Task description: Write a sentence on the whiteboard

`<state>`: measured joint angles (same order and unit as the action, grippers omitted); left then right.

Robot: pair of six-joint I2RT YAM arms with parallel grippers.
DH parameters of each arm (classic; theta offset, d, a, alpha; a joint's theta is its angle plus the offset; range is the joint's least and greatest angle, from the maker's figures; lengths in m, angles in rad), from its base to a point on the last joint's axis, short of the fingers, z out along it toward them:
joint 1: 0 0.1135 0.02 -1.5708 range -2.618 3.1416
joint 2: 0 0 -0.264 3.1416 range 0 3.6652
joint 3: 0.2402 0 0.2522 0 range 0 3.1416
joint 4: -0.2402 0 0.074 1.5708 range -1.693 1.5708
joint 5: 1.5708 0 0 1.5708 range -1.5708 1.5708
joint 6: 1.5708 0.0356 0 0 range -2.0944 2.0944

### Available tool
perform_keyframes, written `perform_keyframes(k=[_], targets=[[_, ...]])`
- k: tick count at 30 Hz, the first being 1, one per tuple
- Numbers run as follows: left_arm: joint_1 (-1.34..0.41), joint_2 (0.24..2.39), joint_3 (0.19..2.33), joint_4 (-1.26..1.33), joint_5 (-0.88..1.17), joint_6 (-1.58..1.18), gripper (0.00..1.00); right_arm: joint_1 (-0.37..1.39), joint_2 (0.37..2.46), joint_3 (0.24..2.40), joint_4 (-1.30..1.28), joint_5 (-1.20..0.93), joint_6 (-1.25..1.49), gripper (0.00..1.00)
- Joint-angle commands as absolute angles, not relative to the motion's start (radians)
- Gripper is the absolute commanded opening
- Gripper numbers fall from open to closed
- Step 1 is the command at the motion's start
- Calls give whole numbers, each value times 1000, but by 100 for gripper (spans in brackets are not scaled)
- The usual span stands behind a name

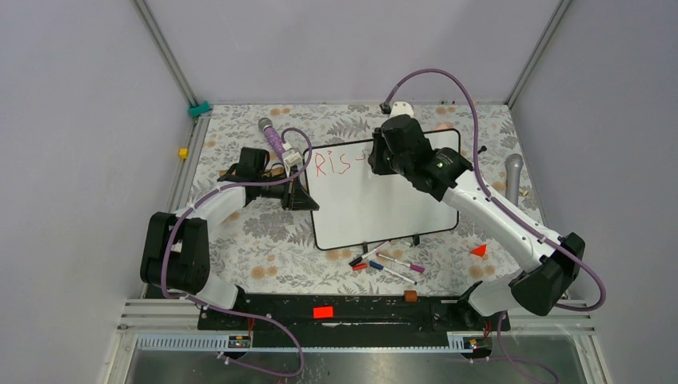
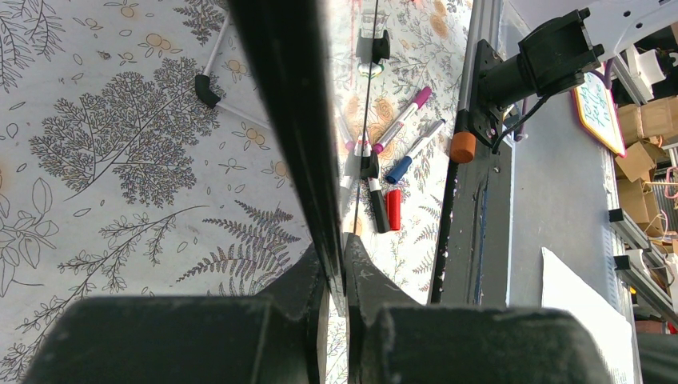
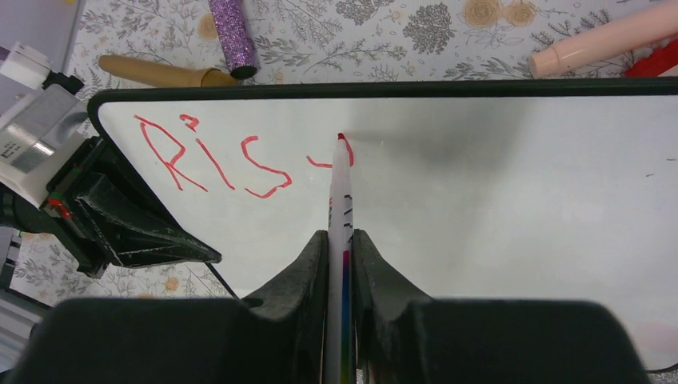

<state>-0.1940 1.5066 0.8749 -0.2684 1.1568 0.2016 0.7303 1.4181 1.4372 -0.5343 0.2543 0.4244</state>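
One whiteboard point(image 1: 384, 216) is carrying one sentence point(image 3: 214, 160), which is showing three finished red letters and one partial stroke. Two grippers are gripping: the left gripper point(image 2: 344, 248) is holding the board's edge and the right gripper point(image 3: 341, 238) one marker point(image 3: 340, 184). Three capped markers point(image 2: 400, 118) are lying loose beside one red cap point(image 2: 393, 210). One glittery purple cylinder point(image 1: 272, 136), one grey cylinder point(image 1: 514, 174), one red wedge point(image 1: 480, 250), one brown block point(image 1: 410, 296) and one yellow cube point(image 1: 183, 153) are sitting around

Loose markers point(image 1: 388, 262) clutter the approach to the whiteboard point(image 1: 376, 208).

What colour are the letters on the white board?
The handwritten letters are red; the right wrist view shows them best.
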Motion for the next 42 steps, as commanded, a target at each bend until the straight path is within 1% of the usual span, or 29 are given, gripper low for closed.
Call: perform_keyframes(k=[1, 10, 24, 42], targets=[[-210, 1493, 887, -276, 1084, 313, 0, 718, 1448, 1502, -520, 280, 409, 0], [-210, 1494, 887, -276, 1084, 313, 0, 717, 1454, 1492, -497, 206, 423, 0], [-209, 1493, 887, -275, 1084, 313, 0, 717, 1427, 1414, -500, 144, 460, 0], [-210, 1493, 887, -276, 1082, 313, 0, 718, 1391, 1368, -581, 183, 442, 0]])
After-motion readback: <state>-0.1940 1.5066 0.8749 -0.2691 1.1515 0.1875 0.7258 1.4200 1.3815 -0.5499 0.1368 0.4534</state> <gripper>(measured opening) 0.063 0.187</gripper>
